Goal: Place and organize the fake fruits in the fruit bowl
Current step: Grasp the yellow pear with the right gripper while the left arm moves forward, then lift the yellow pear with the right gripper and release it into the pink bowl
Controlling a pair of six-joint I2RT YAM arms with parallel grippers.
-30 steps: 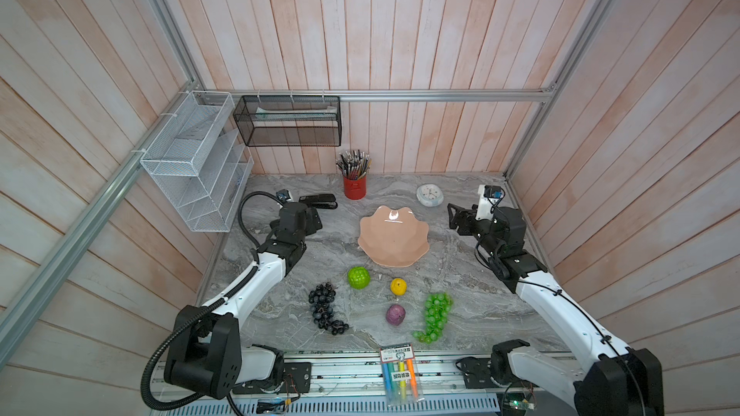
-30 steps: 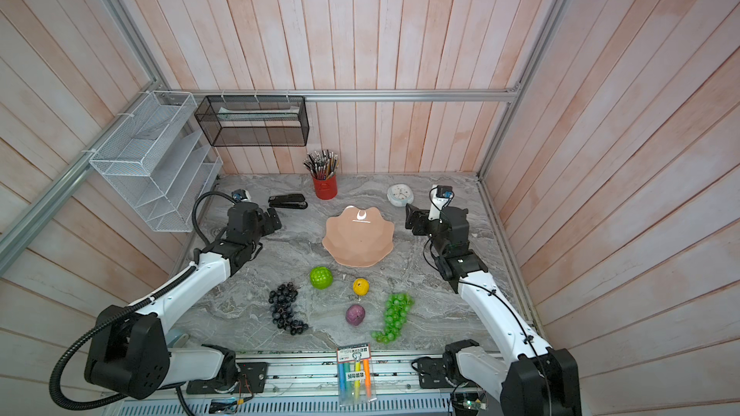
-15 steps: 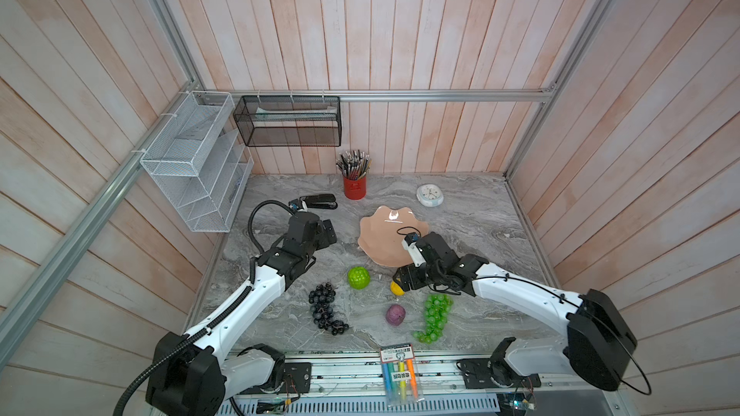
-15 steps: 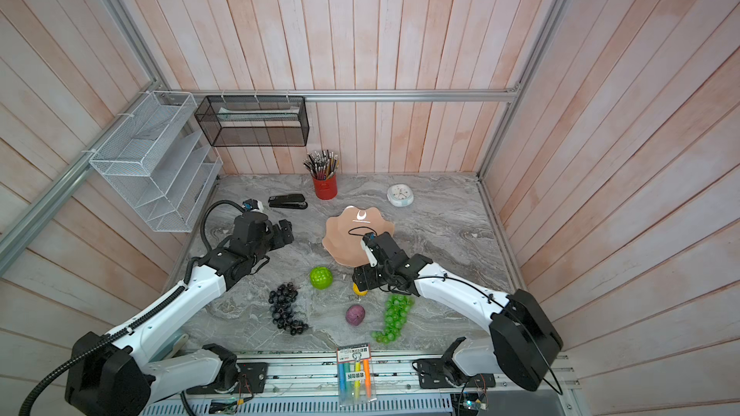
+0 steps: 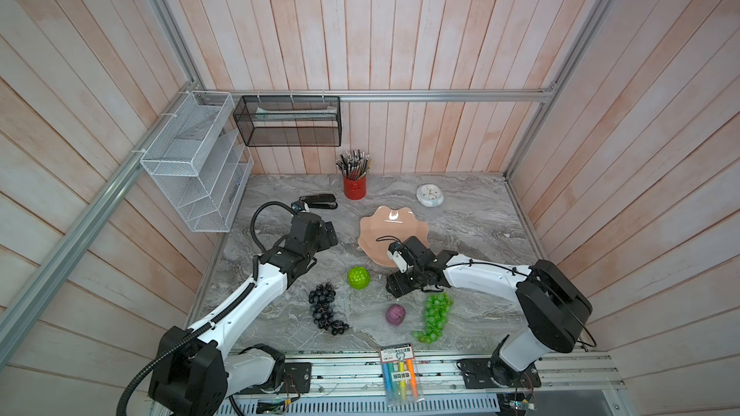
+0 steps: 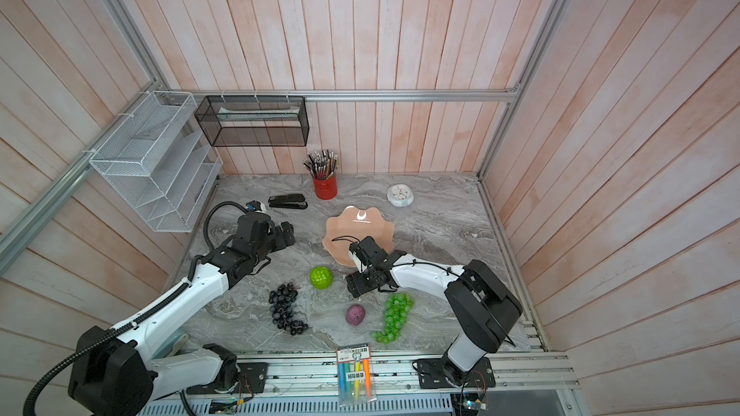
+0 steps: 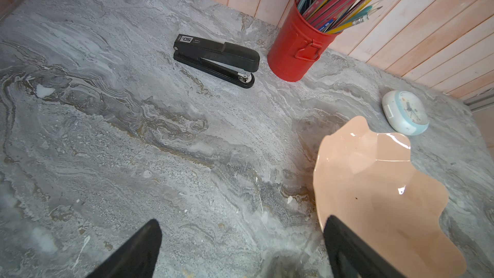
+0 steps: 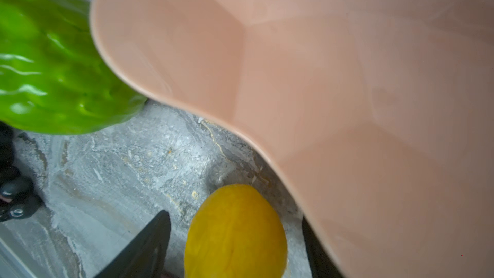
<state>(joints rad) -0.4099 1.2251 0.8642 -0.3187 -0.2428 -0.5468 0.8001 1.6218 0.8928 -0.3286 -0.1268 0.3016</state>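
The fake fruits all lie on the grey marbled worktop (image 5: 472,234), outside the bowl. Closest to the front edge are a dark purple-black plastic grape bunch (image 5: 325,310) towards the left, a small round purple fruit (image 5: 395,314) in the middle, and a translucent green grape bunch (image 5: 434,317) just to its right. Behind them sits a bumpy lime-green ball (image 5: 358,277). Beside it the right pincer (image 8: 235,217) is down at the worktop with its fingers apart around a small yellow pear-like fruit (image 8: 235,242). A gap shows on each side of this fruit, which the top views hide. It lies just beside the near rim of the wide, glossy salmon-pink fruit bowl (image 5: 384,226) with a wavy edge, at mid-worktop. The left pincer (image 7: 242,221), fingers wide apart and holding nothing, hovers over bare worktop left of the bowl. Along the back edge stand a black stapler (image 5: 320,202), a red pencil cup (image 5: 354,190) and a small round white clock (image 5: 429,195).
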